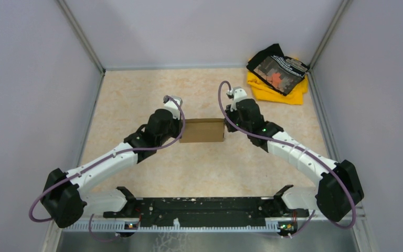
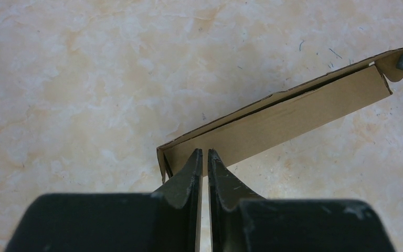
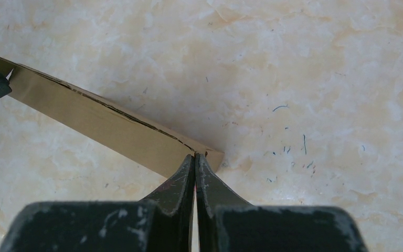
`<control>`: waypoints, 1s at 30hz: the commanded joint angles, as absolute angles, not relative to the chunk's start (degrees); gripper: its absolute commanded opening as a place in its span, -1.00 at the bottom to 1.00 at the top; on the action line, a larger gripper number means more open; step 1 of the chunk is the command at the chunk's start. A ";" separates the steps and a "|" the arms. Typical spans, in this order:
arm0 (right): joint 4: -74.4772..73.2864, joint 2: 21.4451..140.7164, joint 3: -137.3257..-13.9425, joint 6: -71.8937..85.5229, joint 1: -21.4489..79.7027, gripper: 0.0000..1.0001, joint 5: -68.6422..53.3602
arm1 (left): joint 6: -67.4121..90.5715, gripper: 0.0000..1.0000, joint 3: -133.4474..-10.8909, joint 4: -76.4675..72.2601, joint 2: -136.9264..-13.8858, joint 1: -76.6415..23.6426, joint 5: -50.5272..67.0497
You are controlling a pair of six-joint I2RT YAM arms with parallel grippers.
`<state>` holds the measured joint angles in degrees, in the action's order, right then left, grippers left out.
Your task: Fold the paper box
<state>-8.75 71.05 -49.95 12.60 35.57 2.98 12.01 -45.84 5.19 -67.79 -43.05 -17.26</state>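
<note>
The top camera looks down from high behind the table's (image 1: 204, 168) near edge. Both wrist cameras sit close, sharing the paper box (image 1: 203, 130).

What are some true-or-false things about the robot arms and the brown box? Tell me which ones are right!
1. The paper box lies between the left gripper and the right gripper. True.
2. The right gripper is spread wide open. False: its fingers are pressed together, with the tips at the box's end.
3. A yellow and black cloth pile sits in the far right corner. True.
4. The box is lying on top of the cloth pile. False: it rests on the table, well apart from the pile.
</note>
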 commanded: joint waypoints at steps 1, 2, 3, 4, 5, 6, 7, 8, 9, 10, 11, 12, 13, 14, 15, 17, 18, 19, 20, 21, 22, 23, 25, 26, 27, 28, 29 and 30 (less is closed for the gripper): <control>-8.17 71.97 -52.82 13.05 36.84 -1.00 2.99 | 11.56 -0.75 -46.96 4.87 -66.91 -43.47 -16.88; -8.16 71.99 -52.81 13.01 36.91 -1.00 3.13 | 11.52 -0.74 -47.00 4.92 -66.92 -43.42 -17.11; -8.32 71.96 -52.84 12.95 36.91 -1.00 3.20 | 11.45 -0.62 -47.02 5.09 -66.71 -43.42 -17.33; -8.49 71.98 -52.86 12.89 36.92 -1.00 3.29 | 11.43 -0.46 -46.97 5.16 -66.42 -43.42 -17.61; -8.49 71.98 -52.87 12.80 36.86 -1.00 3.41 | 11.40 -0.37 -46.96 5.11 -66.09 -43.47 -17.84; -8.52 71.96 -52.91 12.75 36.91 -1.00 3.39 | 11.42 -0.33 -46.94 5.22 -65.72 -43.46 -18.25; -8.63 72.00 -52.89 12.74 36.91 -1.00 3.36 | 11.55 -0.29 -46.86 5.33 -65.29 -43.42 -18.68; -8.69 72.04 -52.96 12.71 36.90 -1.00 3.44 | 11.59 -0.26 -46.76 5.36 -64.85 -43.42 -18.98; -8.77 71.96 -52.98 12.59 36.87 -1.00 3.51 | 11.60 -0.24 -46.54 5.19 -64.29 -43.42 -19.23; -8.90 71.90 -52.96 12.50 36.91 -1.00 3.57 | 11.61 -0.24 -46.47 5.13 -63.78 -43.46 -19.55; -8.97 71.83 -52.99 12.48 36.91 -1.00 3.60 | 11.60 -0.23 -46.33 5.11 -63.28 -43.47 -19.81; -9.02 71.83 -53.00 12.40 36.87 -1.00 3.68 | 11.60 -0.23 -46.18 5.10 -62.82 -43.42 -20.01; -9.10 71.82 -52.97 12.39 36.91 -1.00 3.68 | 11.67 -0.22 -46.01 5.10 -62.27 -43.42 -20.27; -9.19 71.81 -53.03 12.38 36.91 -1.00 3.69 | 11.60 -0.22 -45.59 4.99 -61.62 -43.44 -20.38; -9.21 71.78 -52.97 12.36 36.91 -1.00 3.74 | 11.46 -0.23 -45.38 5.01 -61.18 -43.42 -20.55; -9.30 71.83 -53.03 12.22 36.91 -1.00 3.87 | 11.32 -0.26 -44.82 5.16 -60.53 -43.42 -21.36; -9.34 71.88 -53.06 12.12 36.91 -1.00 3.87 | 11.41 -0.29 -44.70 5.38 -60.34 -43.42 -21.84; -9.32 71.89 -53.07 12.05 36.91 -1.00 3.94 | 11.49 -0.32 -44.47 5.68 -60.21 -43.46 -22.36; -9.42 71.94 -53.08 11.98 36.91 -1.00 3.91 | 11.63 -0.36 -44.32 6.01 -60.26 -43.47 -22.87; -9.41 71.98 -53.09 11.98 36.91 -1.00 3.95 | 11.88 -0.38 -44.18 6.44 -60.31 -43.42 -23.25; -9.35 71.98 -53.02 12.01 36.91 -1.00 3.93 | 12.24 -0.39 -44.14 6.99 -60.56 -43.45 -23.90; -9.34 72.05 -53.03 11.88 36.91 -1.00 3.93 | 12.88 -0.41 -44.12 7.49 -60.81 -43.42 -24.44; -9.34 72.16 -53.00 11.87 36.91 -1.00 3.69 | 13.40 -0.40 -44.08 8.28 -61.43 -43.42 -25.23; -9.24 72.23 -52.91 11.87 36.91 -1.00 3.64 | 13.71 -0.38 -44.06 8.68 -61.59 -43.42 -25.75; -9.29 72.24 -52.86 11.91 36.91 -1.00 3.68 | 14.05 -0.38 -44.04 9.03 -61.82 -43.42 -26.31; -9.31 72.18 -52.86 11.89 36.90 -1.00 3.65 | 14.13 -0.37 -44.08 9.22 -61.82 -43.42 -26.68; -9.29 72.16 -52.83 11.88 36.91 -1.00 3.66 | 14.08 -0.35 -44.04 9.18 -61.71 -43.42 -26.83; -9.39 72.16 -52.78 11.90 36.91 -1.00 3.69 | 13.94 -0.35 -44.03 9.04 -61.60 -43.42 -26.82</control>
